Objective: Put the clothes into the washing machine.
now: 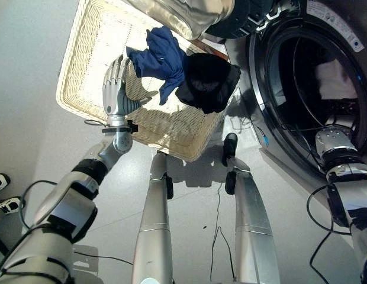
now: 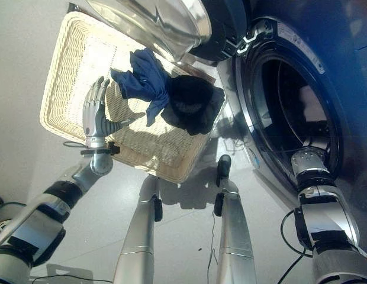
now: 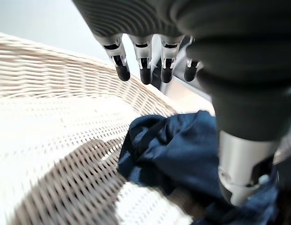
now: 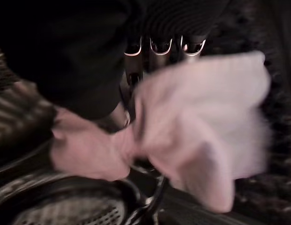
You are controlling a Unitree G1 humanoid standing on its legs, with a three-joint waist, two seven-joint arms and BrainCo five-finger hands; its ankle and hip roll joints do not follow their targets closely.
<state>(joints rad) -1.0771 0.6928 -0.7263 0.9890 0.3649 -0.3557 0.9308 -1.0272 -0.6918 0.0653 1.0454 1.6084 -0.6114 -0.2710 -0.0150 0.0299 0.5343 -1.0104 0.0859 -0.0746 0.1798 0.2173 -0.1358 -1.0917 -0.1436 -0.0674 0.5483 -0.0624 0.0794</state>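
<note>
A wicker basket stands on the floor, left of the washing machine. Inside it, a blue garment lies against a black garment at the side nearest the machine. My left hand hovers over the basket just left of the blue garment, open, its fingers straight and touching nothing. My right arm reaches into the dark drum. A white cloth sits inside the drum, and the same white cloth shows blurred right in front of my right hand.
The machine's round glass door hangs open over the basket's far edge. Grey floor spreads to the left of the basket. Small white objects lie at the left edge of the floor.
</note>
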